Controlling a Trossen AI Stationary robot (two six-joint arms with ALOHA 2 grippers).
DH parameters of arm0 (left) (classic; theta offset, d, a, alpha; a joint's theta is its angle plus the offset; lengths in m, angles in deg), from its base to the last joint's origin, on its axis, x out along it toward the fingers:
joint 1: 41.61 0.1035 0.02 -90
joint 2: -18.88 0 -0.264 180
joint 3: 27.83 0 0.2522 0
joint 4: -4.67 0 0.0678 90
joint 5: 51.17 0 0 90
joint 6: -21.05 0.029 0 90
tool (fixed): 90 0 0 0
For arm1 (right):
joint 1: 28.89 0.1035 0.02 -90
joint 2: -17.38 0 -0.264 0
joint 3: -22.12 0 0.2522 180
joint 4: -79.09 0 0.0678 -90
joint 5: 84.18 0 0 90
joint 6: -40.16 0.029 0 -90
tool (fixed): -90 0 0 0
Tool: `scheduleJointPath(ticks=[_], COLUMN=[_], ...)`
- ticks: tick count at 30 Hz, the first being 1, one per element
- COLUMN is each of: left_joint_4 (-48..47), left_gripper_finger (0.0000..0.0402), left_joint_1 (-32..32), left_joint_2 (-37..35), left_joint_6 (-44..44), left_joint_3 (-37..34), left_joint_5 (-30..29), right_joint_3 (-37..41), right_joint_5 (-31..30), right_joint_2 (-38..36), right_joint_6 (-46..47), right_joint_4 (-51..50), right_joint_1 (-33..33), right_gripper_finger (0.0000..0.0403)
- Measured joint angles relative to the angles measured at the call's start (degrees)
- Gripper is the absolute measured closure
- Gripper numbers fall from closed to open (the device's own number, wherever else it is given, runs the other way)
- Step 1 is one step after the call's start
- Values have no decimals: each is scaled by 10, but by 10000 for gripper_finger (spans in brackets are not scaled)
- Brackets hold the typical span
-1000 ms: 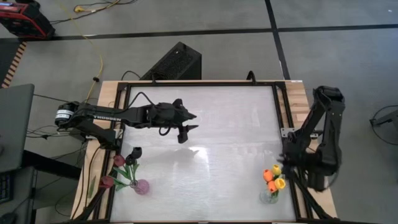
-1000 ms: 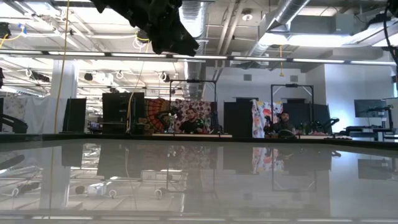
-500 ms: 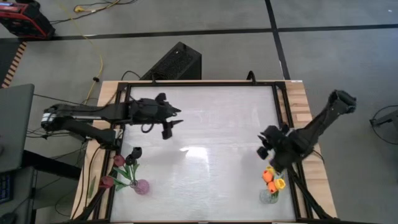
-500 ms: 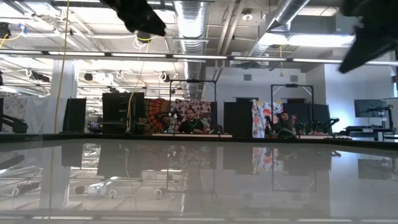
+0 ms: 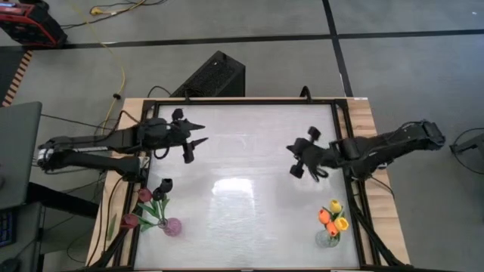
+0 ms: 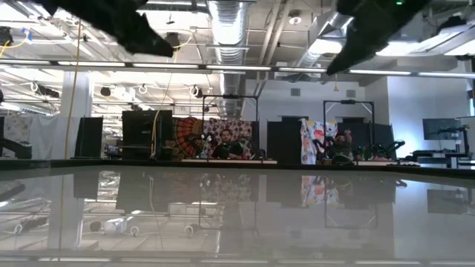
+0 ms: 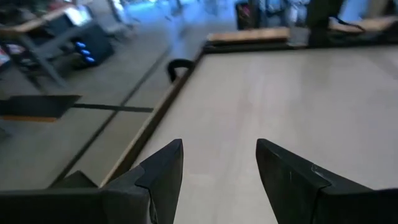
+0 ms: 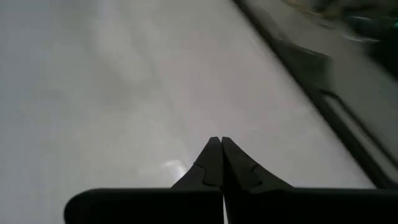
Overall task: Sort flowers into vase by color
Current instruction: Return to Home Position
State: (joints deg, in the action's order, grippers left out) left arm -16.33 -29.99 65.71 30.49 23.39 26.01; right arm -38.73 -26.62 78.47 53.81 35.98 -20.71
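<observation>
High view: flowers [image 5: 331, 214] in vases [image 5: 172, 227], black box [image 5: 215, 75] beyond.

I see the left gripper [image 5: 198, 136] and right gripper [image 5: 296, 155] over the table [image 5: 249, 211]; dark flowers [image 5: 151, 198] stand left, orange-yellow flowers [image 5: 333, 215] right.

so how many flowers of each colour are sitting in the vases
dark maroon flowers: 4, in the vase by the left arm
orange flowers: 2, in the vase by the right arm
yellow flowers: 2, in that same vase
total: 8 flowers
</observation>
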Motion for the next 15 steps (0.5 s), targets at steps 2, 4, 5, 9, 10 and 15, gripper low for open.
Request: scheduleJointPath(ticks=[2, 4, 5, 9, 10, 15], left_joint_4=[35, 49, 49, 43, 35, 34], left_gripper_finger=[210, 210, 210, 210, 210, 210], left_joint_1=[23, 46, 58, 93, 99, 113], left_joint_2=[-36, -70, -87, -150, -167, -238], left_joint_6=[-4, -13, -19, -43, -49, -98], left_joint_3=[-43, -73, -85, -130, -144, -226], left_joint_5=[5, 24, 39, 104, 115, 132], right_joint_3=[0, 0, 0, 34, 55, 189], right_joint_5=[92, 169, 198, 238, 238, 238], right_joint_2=[-3, -5, -9, -50, -67, -163], right_joint_6=[-58, -92, -101, -112, -111, -73], right_joint_4=[46, 99, 116, 175, 190, 325], right_joint_1=[-47, -93, -113, -170, -178, -211], right_gripper_finger=[387, 387, 387, 387, 387, 384])
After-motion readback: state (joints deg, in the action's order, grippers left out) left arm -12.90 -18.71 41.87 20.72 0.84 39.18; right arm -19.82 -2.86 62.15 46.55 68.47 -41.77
